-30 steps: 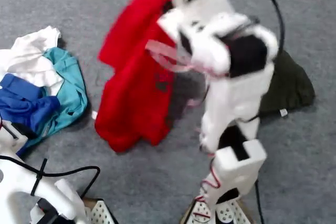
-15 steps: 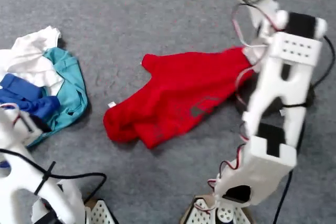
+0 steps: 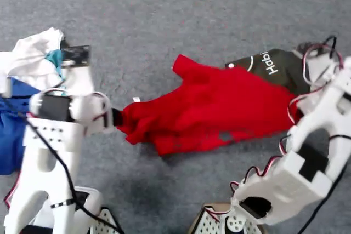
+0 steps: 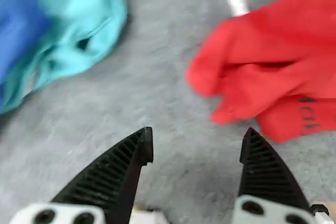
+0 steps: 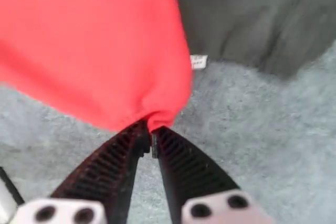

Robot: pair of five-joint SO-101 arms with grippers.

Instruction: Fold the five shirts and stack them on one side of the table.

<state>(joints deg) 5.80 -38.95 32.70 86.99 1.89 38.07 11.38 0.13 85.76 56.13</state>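
Red shirt (image 3: 219, 108) lies in the middle of the table (image 3: 164, 26). I'd say we're at the spreading-flat step. My right claw (image 5: 152, 130) has its edge pinched tight, and my left claw (image 4: 198, 136) hangs wide open near the bunched end, which probably needs grabbing next.

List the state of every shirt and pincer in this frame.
red cloth shirt: unfolded, spread out crumpled
dark green printed shirt: unfolded, partly under the red one
white cloth shirt: heaped, unfolded
teal cloth shirt: heaped, unfolded
blue cloth shirt: heaped, unfolded
left pincer: open, empty
right pincer: shut on the red shirt's edge
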